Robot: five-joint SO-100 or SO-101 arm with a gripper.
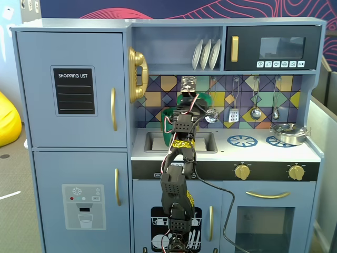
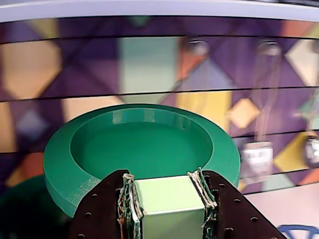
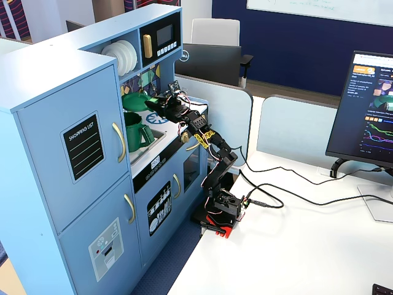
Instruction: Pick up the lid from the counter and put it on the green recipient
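The green lid (image 2: 144, 149) fills the wrist view, its underside facing the tiled back wall. My gripper (image 2: 167, 199) is shut on its light-green blocky knob (image 2: 167, 196). In both fixed views the lid (image 1: 210, 98) (image 3: 135, 101) hangs in the air, tilted, held by my gripper (image 1: 197, 101) (image 3: 149, 103). The tall dark-green container (image 1: 169, 126) (image 3: 136, 132) stands in the sink, below and to the left of the lid in a fixed view. My arm hides part of it there. A dark-green blur at the lower left of the wrist view (image 2: 20, 209) may be its rim.
A silver pot (image 1: 288, 133) sits at the counter's right end beside blue burner rings (image 1: 242, 140). Utensils (image 1: 255, 112) hang on the back wall. A shelf with plates (image 1: 206, 54) and a microwave (image 1: 274, 48) lies close above. The sink (image 1: 202, 142) is under the arm.
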